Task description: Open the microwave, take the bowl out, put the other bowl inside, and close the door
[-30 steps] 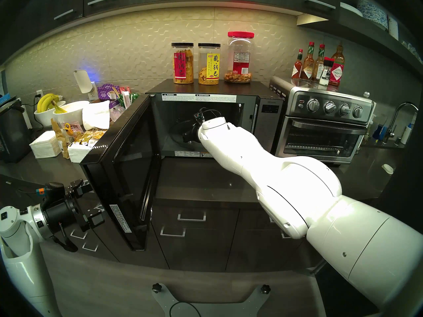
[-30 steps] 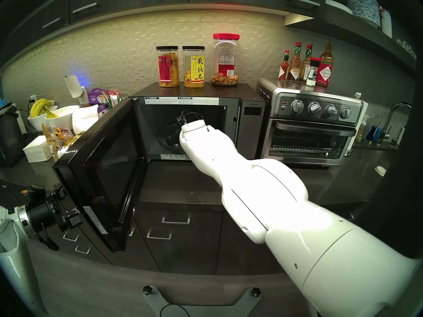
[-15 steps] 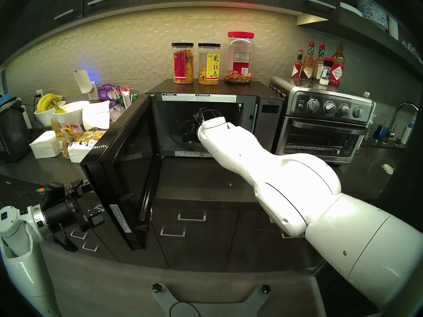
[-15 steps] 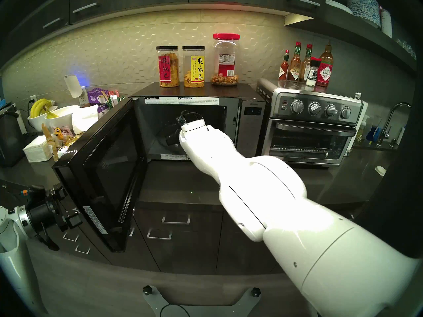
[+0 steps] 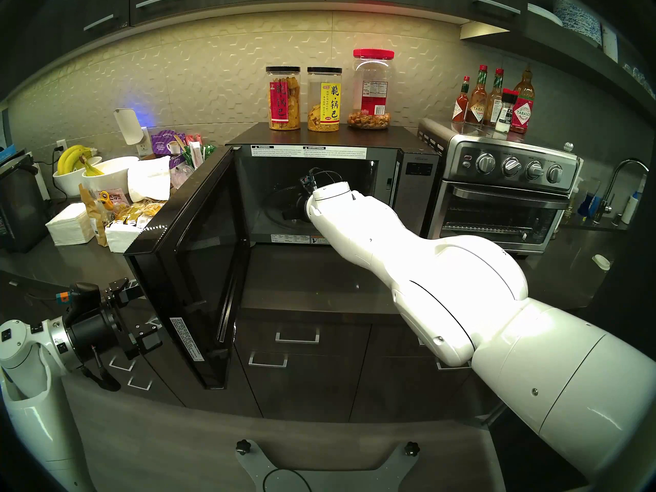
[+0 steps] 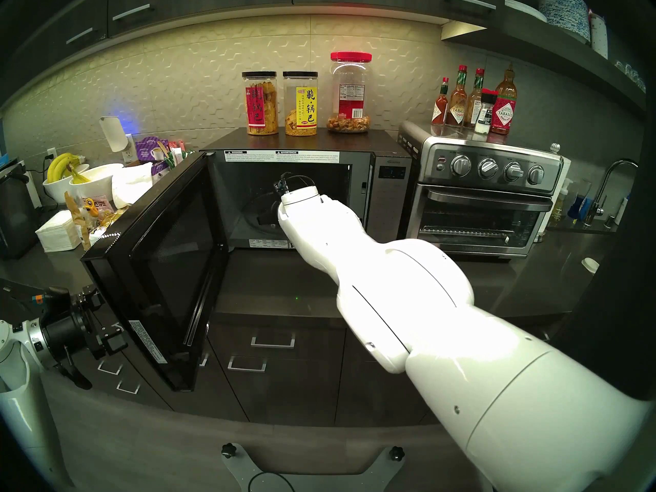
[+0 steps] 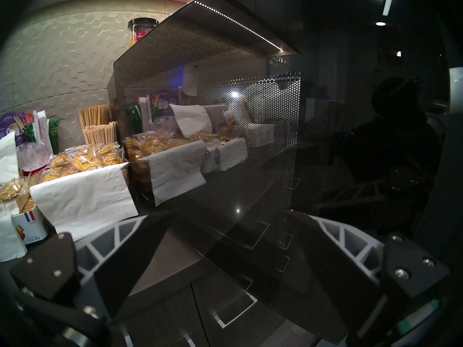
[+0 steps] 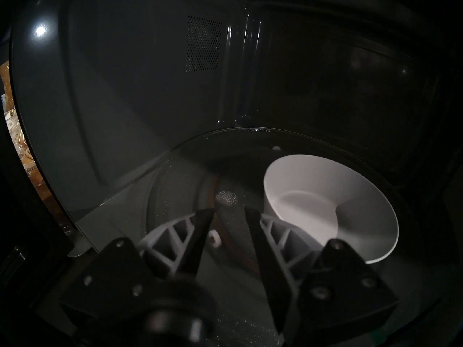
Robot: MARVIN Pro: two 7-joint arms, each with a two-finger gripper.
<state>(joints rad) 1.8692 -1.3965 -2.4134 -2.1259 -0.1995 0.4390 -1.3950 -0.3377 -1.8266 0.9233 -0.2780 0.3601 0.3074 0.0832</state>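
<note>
Although the head views hide it behind the white right arm, the small plain all-white round bowl (image 8: 325,208) sits inside the large black-fronted microwave (image 5: 319,182), on the clear glass turntable (image 8: 190,163), toward that plate's right side. It looks stiff, light and glazed, so probably slippery and breakable; the near rim seems the natural place to pinch. The right hand (image 8: 229,213) hovers just left of the bowl, its fingers part-closed on nothing, the right finger (image 8: 265,238) overlapping the rim; contact cannot be told. Only the right wrist view shows this. The glossy black glass door (image 5: 198,267) stands swung wide left of the microwave. The left wrist view and the head views show the left hand (image 7: 235,241) spread, empty, just outside it.
</note>
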